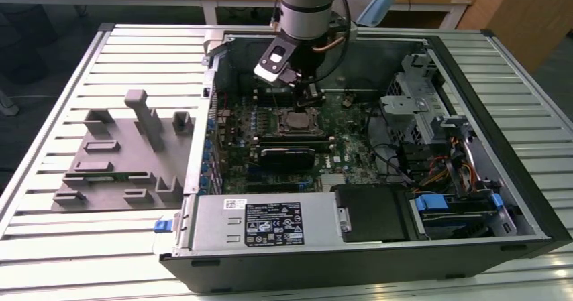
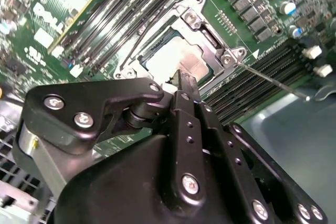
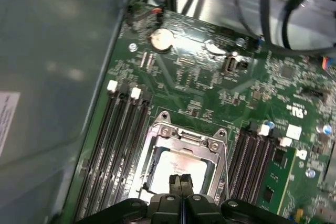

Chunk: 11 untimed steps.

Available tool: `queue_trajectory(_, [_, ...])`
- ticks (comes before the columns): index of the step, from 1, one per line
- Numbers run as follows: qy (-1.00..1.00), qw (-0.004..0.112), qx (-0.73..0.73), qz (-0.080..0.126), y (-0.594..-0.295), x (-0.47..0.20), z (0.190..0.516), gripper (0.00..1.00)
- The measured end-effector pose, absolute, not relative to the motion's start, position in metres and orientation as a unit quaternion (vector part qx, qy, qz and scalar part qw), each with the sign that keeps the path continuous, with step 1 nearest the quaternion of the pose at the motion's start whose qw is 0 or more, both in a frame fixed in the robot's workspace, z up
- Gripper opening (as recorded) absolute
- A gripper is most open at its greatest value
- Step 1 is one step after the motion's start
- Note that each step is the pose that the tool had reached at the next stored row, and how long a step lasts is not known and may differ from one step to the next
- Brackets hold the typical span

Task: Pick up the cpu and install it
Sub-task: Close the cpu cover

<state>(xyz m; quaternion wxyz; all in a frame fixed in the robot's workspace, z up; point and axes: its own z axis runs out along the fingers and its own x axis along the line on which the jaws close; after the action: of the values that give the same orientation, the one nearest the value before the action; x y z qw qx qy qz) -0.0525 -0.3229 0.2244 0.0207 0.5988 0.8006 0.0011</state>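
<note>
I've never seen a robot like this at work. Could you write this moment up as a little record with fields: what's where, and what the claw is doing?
Setting: computer case, open, lying on a slatted table
Chip: cpu lies flat within the socket frame, silver top up
Claw: gripper poised right over the cpu, fingers together, nothing seen between them
Around the socket: memory slots on both sides
Outside the case: grey fixture on the table, at the exterior view's left
</note>
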Motion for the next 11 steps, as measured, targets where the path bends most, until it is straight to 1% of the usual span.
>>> queue_trajectory(11, [0.857,0.02,0.516,0.003,-0.3229,-0.0525,0.224,0.11])
